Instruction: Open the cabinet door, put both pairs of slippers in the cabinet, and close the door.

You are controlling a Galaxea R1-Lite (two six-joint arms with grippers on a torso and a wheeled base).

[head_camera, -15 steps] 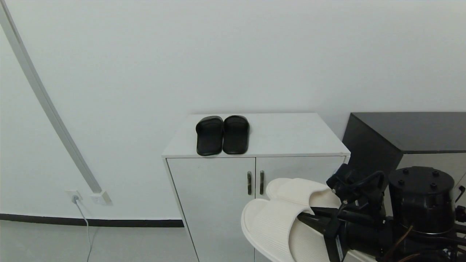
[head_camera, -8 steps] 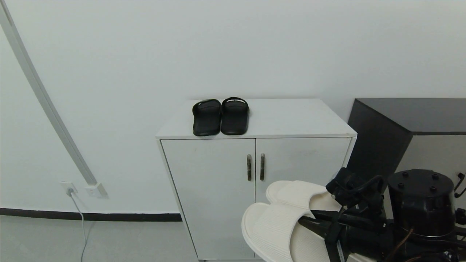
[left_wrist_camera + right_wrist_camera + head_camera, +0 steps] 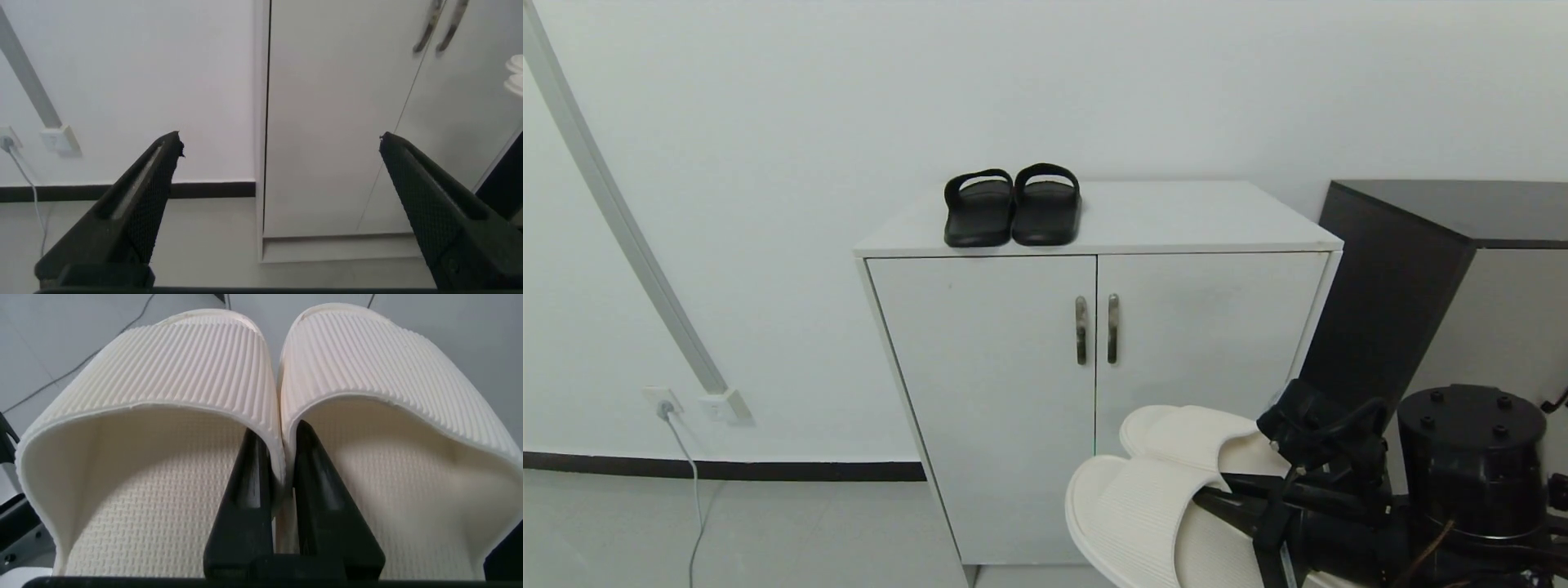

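Observation:
A white cabinet (image 3: 1094, 237) stands against the wall with both doors shut and two metal handles (image 3: 1096, 329) at the middle. A pair of black slippers (image 3: 1013, 206) rests on its top, towards the left. My right gripper (image 3: 1217, 490) is low at the right, in front of the right door, shut on a pair of cream ribbed slippers (image 3: 1160, 490). In the right wrist view its fingers (image 3: 282, 498) pinch the inner edges of the cream slippers (image 3: 196, 400). My left gripper (image 3: 278, 147) is open and holds nothing, facing the cabinet's left door (image 3: 343, 122).
A dark cabinet (image 3: 1437, 269) stands right of the white one. A wall socket with a cable (image 3: 666, 408) and a slanted grey conduit (image 3: 613, 220) are on the wall at the left. Bare floor lies left of the cabinet.
The head view has dropped: the cabinet and black slippers sit higher in the picture and the doors show more fully. The right gripper still holds the cream slippers.

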